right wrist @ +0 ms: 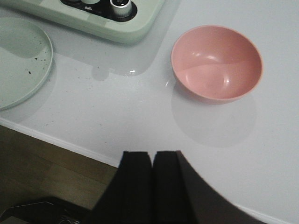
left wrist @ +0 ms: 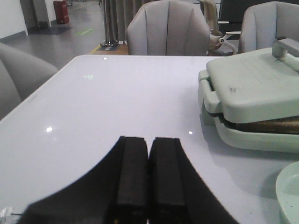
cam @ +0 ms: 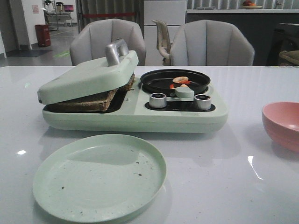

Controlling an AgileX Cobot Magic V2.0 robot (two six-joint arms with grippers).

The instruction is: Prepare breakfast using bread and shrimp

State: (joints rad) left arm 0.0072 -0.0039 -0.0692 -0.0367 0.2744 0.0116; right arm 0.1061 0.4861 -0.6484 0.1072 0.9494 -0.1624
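The bread [cam: 91, 100] lies in the left half of a pale green breakfast maker [cam: 140, 119], under its tilted lid [cam: 88, 77]; a brown edge of the bread also shows in the left wrist view [left wrist: 271, 125]. The shrimp [cam: 181, 81] lie in the small black pan [cam: 175, 80] on the maker's right half. My left gripper [left wrist: 148, 140] is shut and empty, low over the table left of the maker. My right gripper [right wrist: 153, 154] is shut and empty above the table's front edge, near the pink bowl [right wrist: 216, 62]. Neither gripper shows in the front view.
A pale green plate [cam: 99, 176] with dark crumbs sits in front of the maker. The pink bowl [cam: 281, 125] stands at the right. Two silver knobs [cam: 157, 100] face front on the maker. Grey chairs [cam: 211, 43] stand behind the table.
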